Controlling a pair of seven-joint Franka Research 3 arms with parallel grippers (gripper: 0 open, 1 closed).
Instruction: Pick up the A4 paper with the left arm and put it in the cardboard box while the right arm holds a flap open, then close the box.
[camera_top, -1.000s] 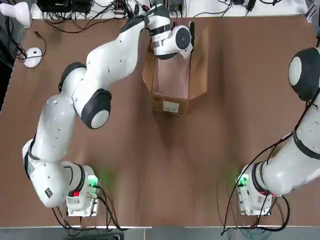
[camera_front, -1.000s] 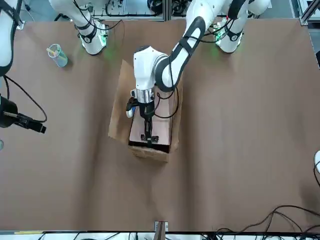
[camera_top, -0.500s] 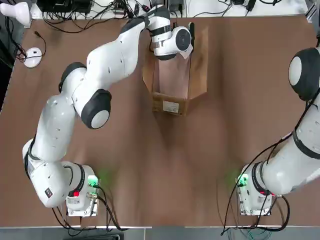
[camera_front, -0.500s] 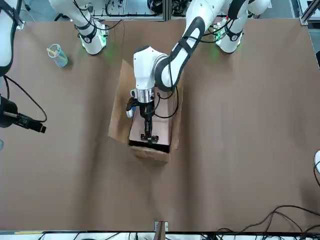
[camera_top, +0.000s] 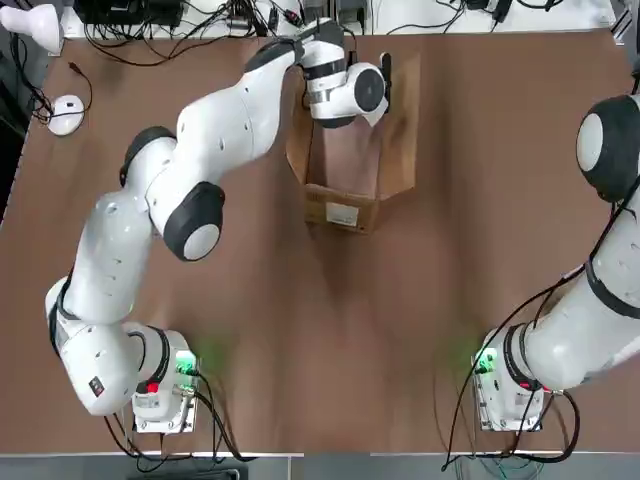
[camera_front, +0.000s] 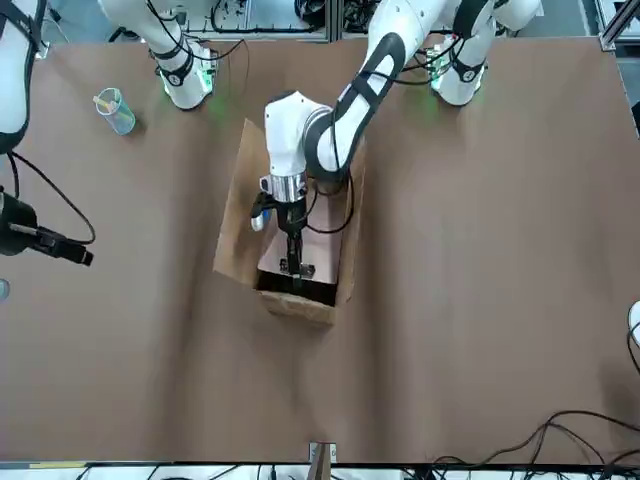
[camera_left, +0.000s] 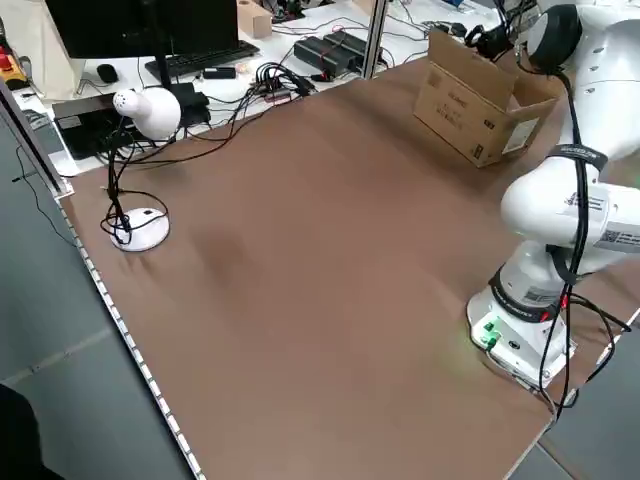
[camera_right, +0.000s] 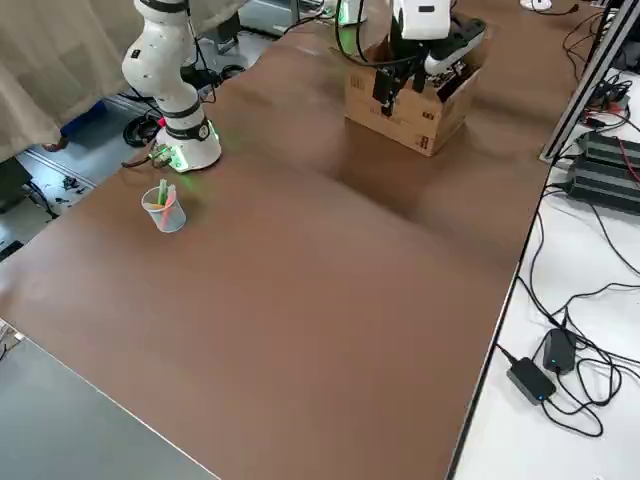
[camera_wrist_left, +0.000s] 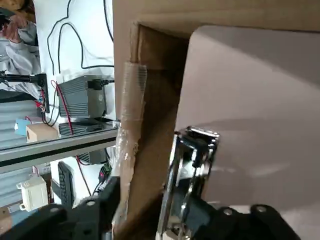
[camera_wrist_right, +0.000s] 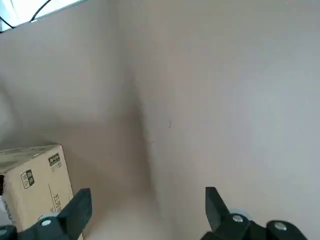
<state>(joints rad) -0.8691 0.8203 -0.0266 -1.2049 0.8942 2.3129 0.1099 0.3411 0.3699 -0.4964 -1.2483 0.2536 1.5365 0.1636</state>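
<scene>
Paper (camera_wrist_left: 250, 125) lies in the box (camera_top: 396, 150); your left gripper (camera_wrist_left: 150, 215) has released it. Next, lift clear; your right gripper (camera_wrist_right: 149, 212) waits open outside.

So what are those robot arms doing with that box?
The robot's left gripper is down in the cardboard box, where the pinkish sheet lies. Its fingers are open, with the sheet's metal clip close to one. The right gripper waits open, away from the box, holding nothing. The box isn't closed yet.
</scene>
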